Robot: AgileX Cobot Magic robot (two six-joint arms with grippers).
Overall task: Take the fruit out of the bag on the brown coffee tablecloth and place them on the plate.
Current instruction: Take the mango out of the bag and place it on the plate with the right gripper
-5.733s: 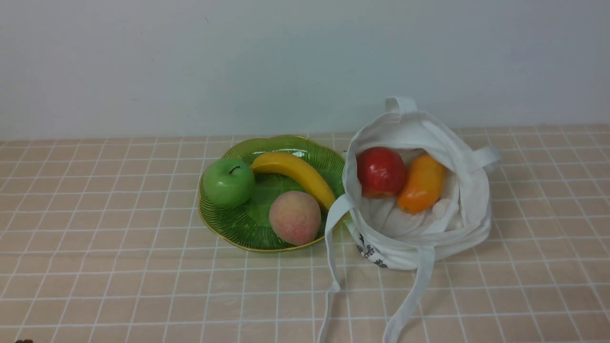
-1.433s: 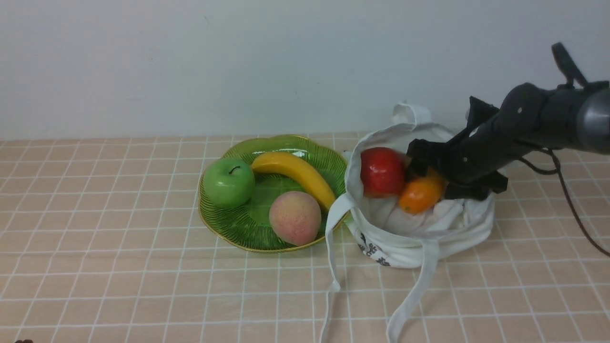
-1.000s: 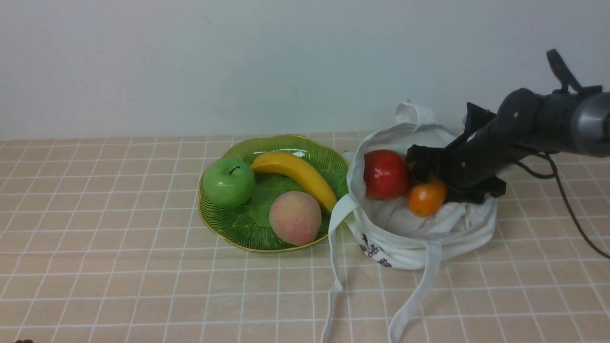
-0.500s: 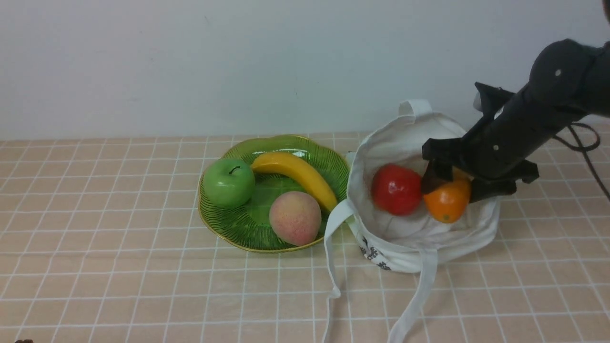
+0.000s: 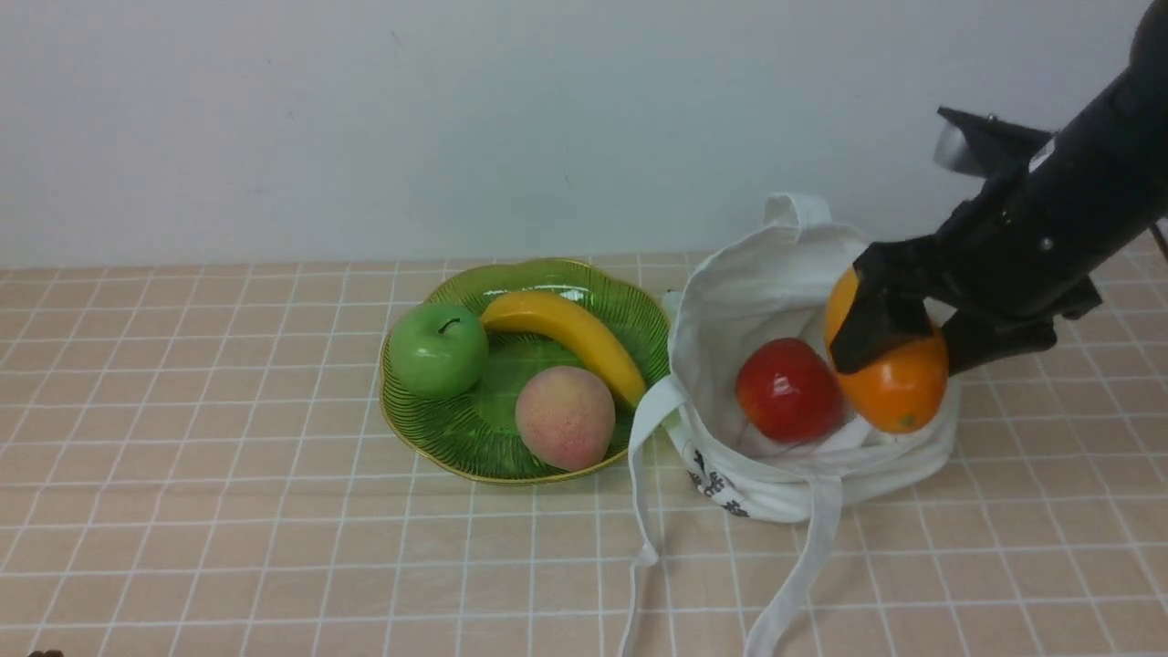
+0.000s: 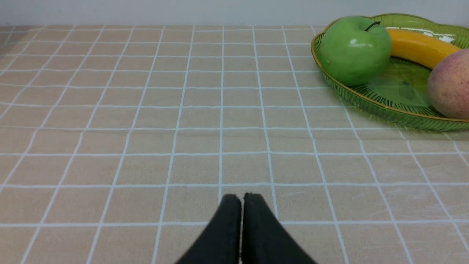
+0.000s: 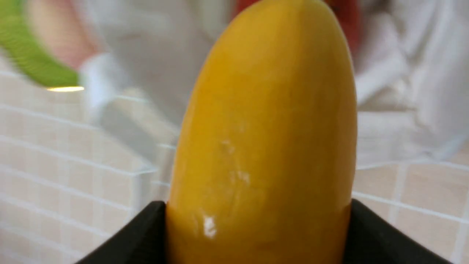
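Front view: right claw (image 5: 902, 358) grips the orange-yellow mango (image 5: 899, 391) tight | red apple (image 5: 789, 391) just left of claw, down in white bag (image 5: 757, 283) | left claw (image 6: 242, 200) pinched together, holding nothing

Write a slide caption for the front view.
Right gripper holds the mango at the mouth of the white bag; the red apple lies inside, next to the green plate.
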